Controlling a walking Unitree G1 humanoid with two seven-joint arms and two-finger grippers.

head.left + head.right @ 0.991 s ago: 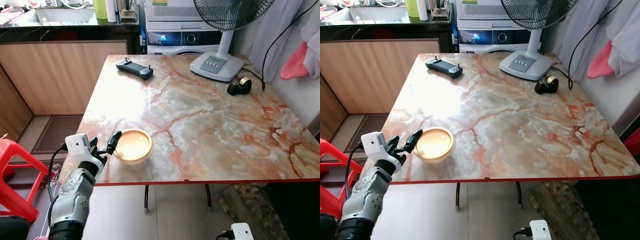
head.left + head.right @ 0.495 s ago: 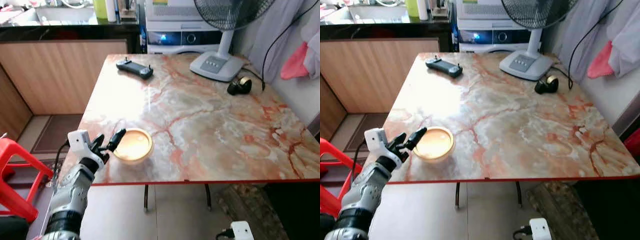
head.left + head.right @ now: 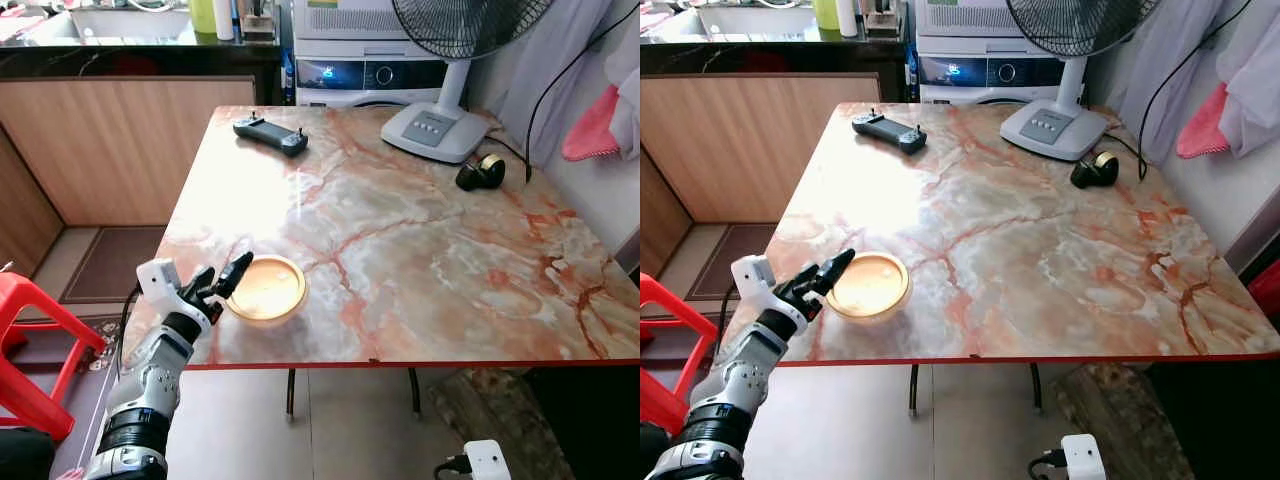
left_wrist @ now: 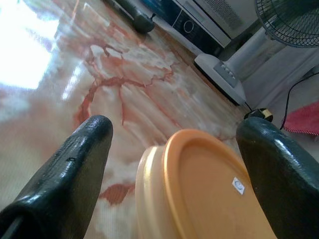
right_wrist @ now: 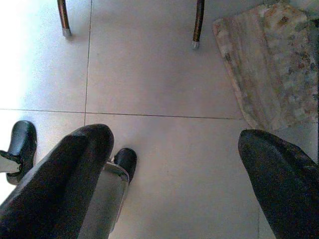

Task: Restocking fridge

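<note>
One orange lidded container (image 3: 265,289) on the marble worktop (image 3: 420,250) — at 2 o'clock from the left gripper (image 3: 222,282), fingers spread wide, nothing gripped, container between them. Right gripper (image 5: 174,169) hanging open, empty — floor below.

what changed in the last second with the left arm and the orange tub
The left claw has eased forward and a little up, its open fingers now reaching the near rim of the orange tub; in the left wrist view the tub sits between the fingers, not yet gripped. The tub itself, the controller, the fan and the table stayed put. The right claw hangs idle over the floor.
</note>
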